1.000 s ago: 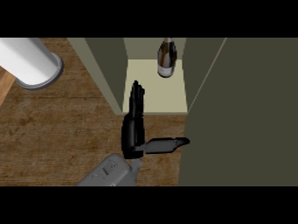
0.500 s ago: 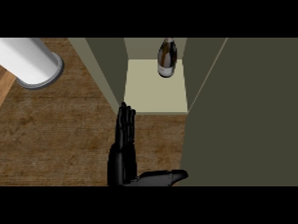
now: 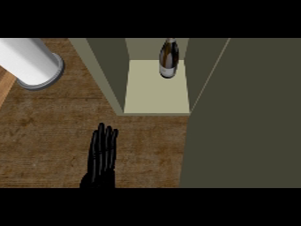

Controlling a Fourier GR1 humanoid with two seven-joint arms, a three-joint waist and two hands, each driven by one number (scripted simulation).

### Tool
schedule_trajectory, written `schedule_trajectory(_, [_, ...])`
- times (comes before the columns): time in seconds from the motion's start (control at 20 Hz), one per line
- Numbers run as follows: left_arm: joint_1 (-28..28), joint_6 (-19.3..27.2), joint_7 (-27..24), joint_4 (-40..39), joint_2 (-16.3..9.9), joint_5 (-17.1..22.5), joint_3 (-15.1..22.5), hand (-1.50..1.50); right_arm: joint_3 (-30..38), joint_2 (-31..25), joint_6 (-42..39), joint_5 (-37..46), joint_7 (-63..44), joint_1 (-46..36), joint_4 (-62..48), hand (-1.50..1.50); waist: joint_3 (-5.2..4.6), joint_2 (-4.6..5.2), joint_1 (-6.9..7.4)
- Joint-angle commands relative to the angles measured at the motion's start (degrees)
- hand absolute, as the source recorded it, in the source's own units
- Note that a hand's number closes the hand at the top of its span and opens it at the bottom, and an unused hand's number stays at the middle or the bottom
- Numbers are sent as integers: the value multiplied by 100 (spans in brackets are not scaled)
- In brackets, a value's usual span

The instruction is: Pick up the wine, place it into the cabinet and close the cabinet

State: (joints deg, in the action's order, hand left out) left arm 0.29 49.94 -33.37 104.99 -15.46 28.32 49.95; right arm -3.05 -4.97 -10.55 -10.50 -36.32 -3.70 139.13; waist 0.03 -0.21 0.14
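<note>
The wine [image 3: 169, 58] stands upright at the back of the open cabinet [image 3: 156, 95], on its pale floor. One black hand [image 3: 102, 159] shows at the lower edge over the wooden desk [image 3: 48, 128], well short of the cabinet, fingers straight and together, holding nothing; which hand it is I cannot tell. A white cylinder [image 3: 24, 62] stands at upper left.

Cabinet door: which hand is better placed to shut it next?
Probably the right hand: on the open door's side; wine already inside. The right is out of view.
</note>
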Motion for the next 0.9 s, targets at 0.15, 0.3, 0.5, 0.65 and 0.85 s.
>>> schedule_trajectory(0.15, [739,-663,-68,857,-902,103,-15,-150,154,-333,-446,-1246,-562,302,713,150,-4,0,-21])
schedule_trajectory(0.3, [944,-894,-228,897,-1041,46,-52,-150,-318,-154,-509,-746,-387,625,915,150,-5,-1,-32])
schedule_trajectory(0.5, [1256,-1223,-112,1401,-1675,357,-620,-150,-699,39,-395,-835,-586,455,616,150,-7,1,12])
schedule_trajectory(0.65, [1158,-1561,-228,1073,-1654,704,-1133,-150,-986,237,-249,-1132,-938,552,579,150,-12,12,-17])
schedule_trajectory(0.85, [1913,-1589,-641,1453,-1822,515,-1001,-150,-1338,300,-274,-1098,-1037,1070,961,150,-5,-14,-3])
